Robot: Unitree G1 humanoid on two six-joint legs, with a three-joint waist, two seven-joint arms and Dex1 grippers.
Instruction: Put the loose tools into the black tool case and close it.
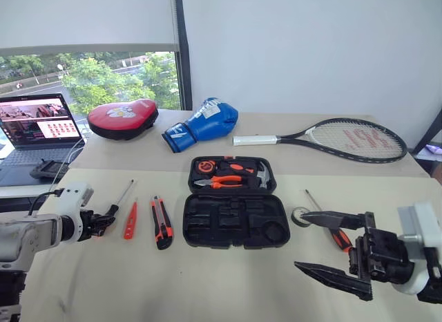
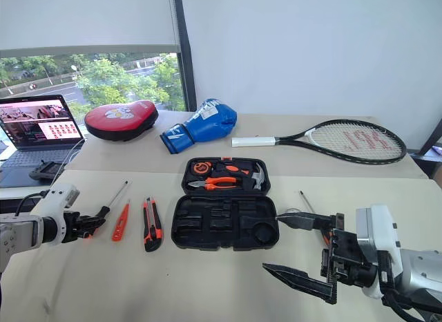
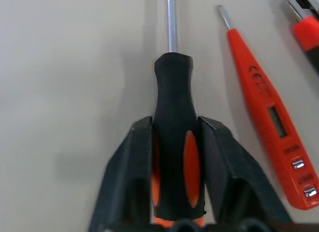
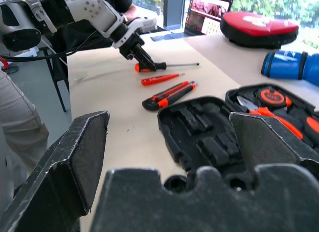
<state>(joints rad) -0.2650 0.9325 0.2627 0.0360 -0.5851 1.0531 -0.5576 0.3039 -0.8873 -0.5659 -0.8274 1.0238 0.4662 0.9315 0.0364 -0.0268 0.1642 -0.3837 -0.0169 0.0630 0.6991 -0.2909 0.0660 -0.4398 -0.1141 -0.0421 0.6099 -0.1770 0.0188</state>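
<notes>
Left wrist view: the screwdriver handle [image 3: 175,157] is clasped between the left gripper [image 3: 175,192] fingers (for lifting to the black tool case [image 1: 235,210]); the right gripper [image 1: 330,247] is held wide open.

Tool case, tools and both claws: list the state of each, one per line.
Black tool case: open, lying flat, front slots empty.
Left screwdriver: on the table, handle between the left claw fingers.
Small orange screwdriver: loose on the table.
Utility knife: loose on the table.
Right screwdriver: loose on the table.
Tape roll: loose beside the case.
Right claw: open, empty.
</notes>
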